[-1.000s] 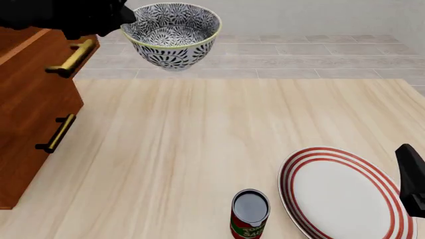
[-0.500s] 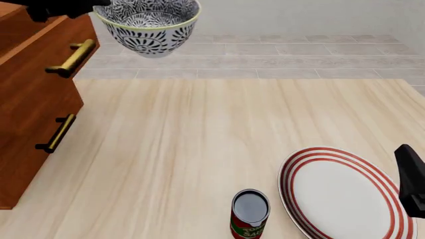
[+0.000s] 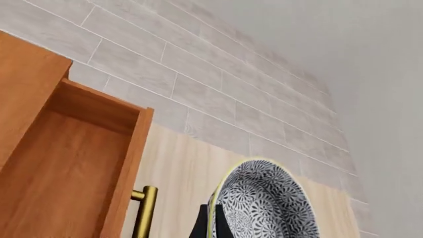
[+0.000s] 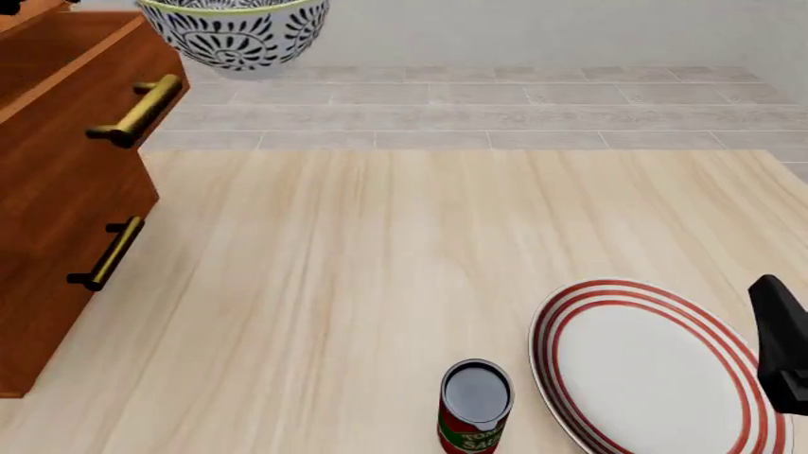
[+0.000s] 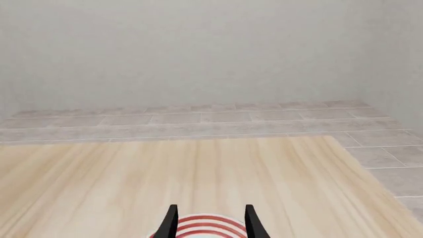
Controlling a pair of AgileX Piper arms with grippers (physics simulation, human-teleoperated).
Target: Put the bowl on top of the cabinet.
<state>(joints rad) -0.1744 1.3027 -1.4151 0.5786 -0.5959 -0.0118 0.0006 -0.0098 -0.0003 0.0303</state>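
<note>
The bowl point(image 4: 235, 33) has risen and drifted left to the top-left edge of the frame, now level with the cabinet point(image 4: 63, 161) top, so placement looks near. The left pincer point(image 3: 210, 225) grips its rim. The right pincer point(image 5: 210, 221) hangs open over the plate point(image 4: 650, 369).

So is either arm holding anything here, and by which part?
The left gripper holds the bowl by its rim, fingers pinching the wall. The right gripper holds nothing; it hangs open over the plate.

The bowl point(image 4: 234, 31) has risen and shifted left toward the cabinet point(image 4: 57, 161)
</note>
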